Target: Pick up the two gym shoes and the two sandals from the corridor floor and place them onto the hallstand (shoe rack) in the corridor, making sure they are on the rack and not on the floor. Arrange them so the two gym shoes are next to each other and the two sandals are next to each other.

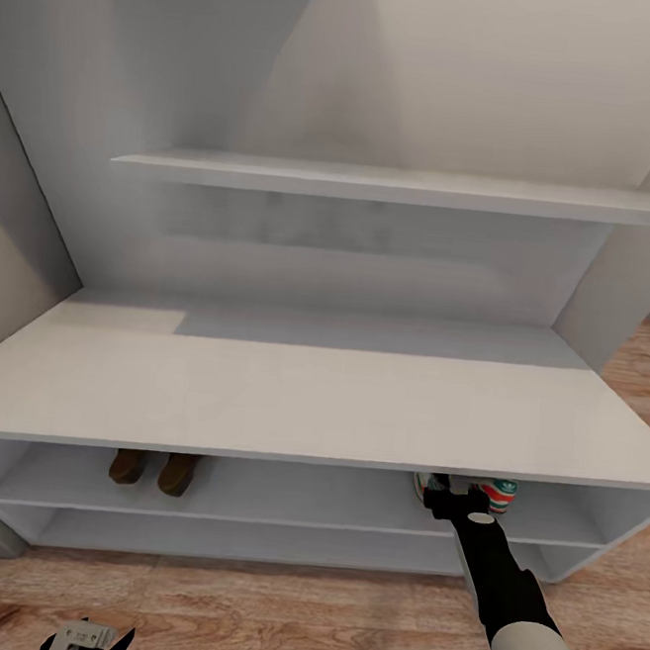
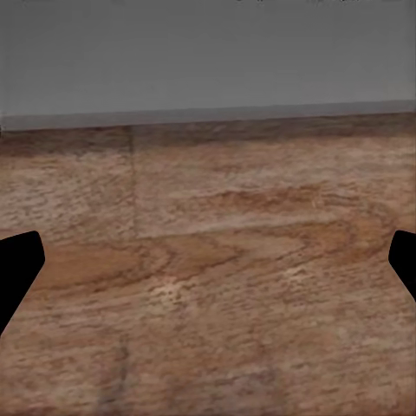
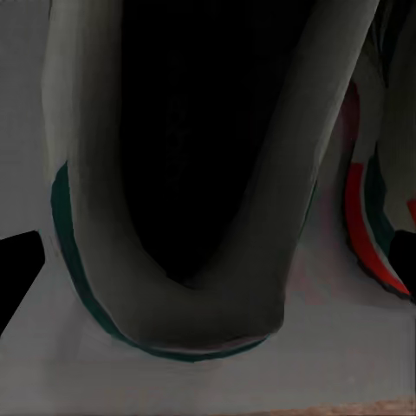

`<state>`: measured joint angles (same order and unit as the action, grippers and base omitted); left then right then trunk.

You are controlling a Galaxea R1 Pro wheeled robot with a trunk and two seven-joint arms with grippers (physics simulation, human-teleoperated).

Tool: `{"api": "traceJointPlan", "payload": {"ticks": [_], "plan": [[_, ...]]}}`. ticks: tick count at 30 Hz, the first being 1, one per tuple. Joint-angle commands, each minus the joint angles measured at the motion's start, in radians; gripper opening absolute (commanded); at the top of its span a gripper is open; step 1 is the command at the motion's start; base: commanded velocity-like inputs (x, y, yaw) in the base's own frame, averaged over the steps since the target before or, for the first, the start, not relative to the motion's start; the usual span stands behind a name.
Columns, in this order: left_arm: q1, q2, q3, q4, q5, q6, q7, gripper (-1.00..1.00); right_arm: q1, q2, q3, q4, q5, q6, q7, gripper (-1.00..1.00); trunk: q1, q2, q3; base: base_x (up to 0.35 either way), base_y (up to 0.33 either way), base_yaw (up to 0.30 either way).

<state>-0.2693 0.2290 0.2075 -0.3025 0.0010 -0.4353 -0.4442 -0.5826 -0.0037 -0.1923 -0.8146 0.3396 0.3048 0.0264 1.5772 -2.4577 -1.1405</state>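
The pale grey hallstand [image 1: 308, 393] stands in front of me. Two brown sandals [image 1: 154, 469] sit side by side at the left of its upper low shelf. At the right of the same shelf are the two gym shoes [image 1: 496, 493], close together. My right gripper [image 1: 445, 496] reaches under the bench top to them. In the right wrist view the right gripper [image 3: 208, 269] is open, its fingertips wide on either side of one gym shoe [image 3: 286, 173] resting on the shelf, with the other gym shoe [image 3: 373, 208] beside it. My left gripper [image 1: 86, 637] hangs low and open over the corridor floor [image 2: 208, 260].
A floating shelf [image 1: 398, 185] runs above the bench top. Under the shoes lies a lower open shelf [image 1: 244, 544]. Wood-plank floor [image 1: 238, 605] stretches in front of the rack and past its right end. Grey walls close in at the left.
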Motion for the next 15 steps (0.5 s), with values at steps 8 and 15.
{"api": "traceJointPlan", "payload": {"ticks": [8, 15], "plan": [[-0.001, 0.0, 0.007, 0.0, -0.001, -0.002, -0.01, 1.0, 0.0, -0.001, 0.0, -0.002, 0.009, 0.005, 0.003, 1.0, 0.0, 0.0, -0.001, -0.097, -0.019, 0.0], [-0.001, 0.001, 0.008, 0.001, -0.002, -0.002, -0.01, 1.0, 0.0, -0.001, 0.001, 0.0, 0.01, 0.005, 0.003, 1.0, 0.0, 0.0, -0.001, -0.319, -0.008, 0.0]]}}
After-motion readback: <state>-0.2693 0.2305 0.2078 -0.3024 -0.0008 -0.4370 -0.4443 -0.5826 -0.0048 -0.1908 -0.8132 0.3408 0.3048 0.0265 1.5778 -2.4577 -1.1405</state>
